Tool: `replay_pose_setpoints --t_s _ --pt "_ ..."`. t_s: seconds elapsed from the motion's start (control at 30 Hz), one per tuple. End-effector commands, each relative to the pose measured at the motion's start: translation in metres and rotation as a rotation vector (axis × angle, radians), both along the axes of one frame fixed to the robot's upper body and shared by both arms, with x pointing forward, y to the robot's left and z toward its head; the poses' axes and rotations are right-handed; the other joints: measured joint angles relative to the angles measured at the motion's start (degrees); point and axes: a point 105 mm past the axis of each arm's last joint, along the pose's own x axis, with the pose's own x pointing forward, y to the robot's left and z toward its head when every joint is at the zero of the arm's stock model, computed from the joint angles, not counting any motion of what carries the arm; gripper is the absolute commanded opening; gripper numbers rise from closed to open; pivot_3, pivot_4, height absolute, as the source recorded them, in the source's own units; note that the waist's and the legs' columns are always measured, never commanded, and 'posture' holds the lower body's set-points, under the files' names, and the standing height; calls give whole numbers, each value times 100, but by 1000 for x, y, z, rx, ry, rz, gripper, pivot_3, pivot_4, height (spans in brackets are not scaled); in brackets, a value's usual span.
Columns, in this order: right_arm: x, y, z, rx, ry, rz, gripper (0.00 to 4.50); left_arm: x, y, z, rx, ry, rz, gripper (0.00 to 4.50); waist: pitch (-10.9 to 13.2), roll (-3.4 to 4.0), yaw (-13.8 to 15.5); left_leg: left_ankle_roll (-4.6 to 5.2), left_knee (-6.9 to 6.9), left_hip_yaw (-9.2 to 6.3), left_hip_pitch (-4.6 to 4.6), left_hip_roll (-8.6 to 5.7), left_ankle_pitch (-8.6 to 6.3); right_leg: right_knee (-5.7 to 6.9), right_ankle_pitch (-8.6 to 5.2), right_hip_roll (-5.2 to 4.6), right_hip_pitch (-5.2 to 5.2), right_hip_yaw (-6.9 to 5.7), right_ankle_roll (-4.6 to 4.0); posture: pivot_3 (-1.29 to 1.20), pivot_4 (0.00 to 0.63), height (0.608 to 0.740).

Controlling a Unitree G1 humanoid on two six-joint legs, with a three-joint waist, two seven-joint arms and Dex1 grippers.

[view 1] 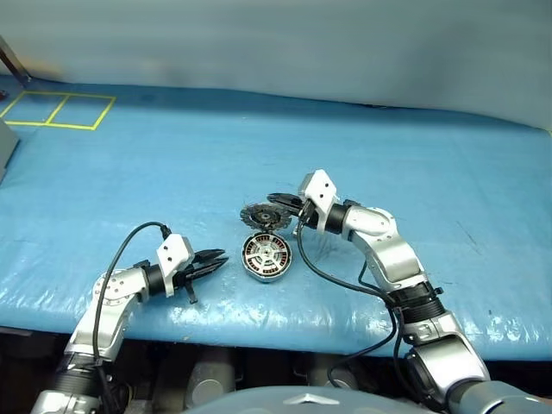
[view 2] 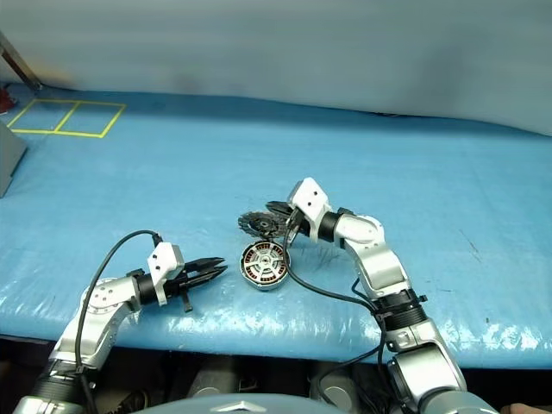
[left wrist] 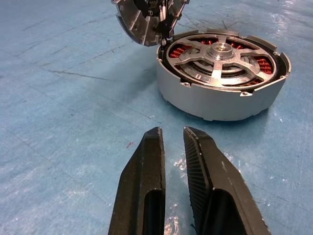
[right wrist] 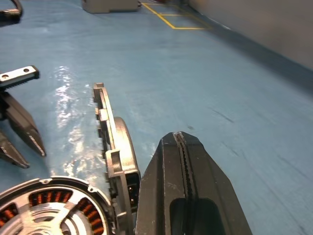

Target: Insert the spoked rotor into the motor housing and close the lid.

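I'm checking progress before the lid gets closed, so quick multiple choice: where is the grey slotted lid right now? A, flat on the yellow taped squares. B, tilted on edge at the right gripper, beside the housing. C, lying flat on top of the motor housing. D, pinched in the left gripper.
B: the lid stands tilted on edge at the shut right gripper, next to the motor housing, whose top is uncovered.

Blue tarp-covered table [view 1: 259, 147], yellow tape squares [view 1: 60, 110]

One motor housing [view 1: 266, 257], one lid [view 1: 262, 215]
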Motion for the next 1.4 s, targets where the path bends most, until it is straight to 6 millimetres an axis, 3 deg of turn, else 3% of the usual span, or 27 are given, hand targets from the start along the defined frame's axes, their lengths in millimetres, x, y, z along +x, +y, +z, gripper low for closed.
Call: replay_pose_setpoints --t_s 0.03,0.27,0.7,0.8,0.9,1.07,1.2,1.4 --pt "-22 5 -1 -44 -4 105 12 2 0 8 -21 -30 8 739 0 0 0 0 0 -1 2 0 0 0 -1 -2 0 0 -2 0 150 740" --pt "-45 1 -26 -167 29 156 12 4 1 7 -18 -24 10 739 0 0 -5 -2 0 -4 2 0 -1 1 -6 -7 -4 4 -10 0 150 740" --pt "-54 -9 -70 -309 28 79 12 3 1 8 -22 -21 11 739 -9 -3 1 6 1 -10 21 1 -22 -2 -7 -8 -5 -1 -12 0 150 740" --pt "-46 -11 -62 -251 -18 -2 12 4 -1 8 -27 -26 10 739 -13 -4 1 -5 1 -10 26 1 -28 -2 -7 -8 -3 -1 -12 0 150 740" --pt "-40 -7 -41 -93 -7 -69 12 6 -3 10 -33 -32 7 739 -12 -4 -1 -8 2 -10 27 2 -28 2 -6 -8 -3 1 -12 0 150 740" --pt "-46 3 -23 37 25 -47 12 7 -5 10 -38 -31 2 739 -11 -3 0 -5 1 -11 18 2 -25 2 -6 -6 -4 1 -13 0 150 740" --pt "-56 12 -24 71 98 11 879 7 -7 10 -42 -23 -3 739 -11 -3 0 10 1 -11 12 2 -18 -1 -6 -6 -4 1 -14 0 150 740" --pt "-63 19 -23 96 154 48 2848 6 -7 10 -43 -12 -2 739 -11 -1 0 13 1 -11 11 2 -21 -1 -6 -6 -6 0 -14 0 150 740"
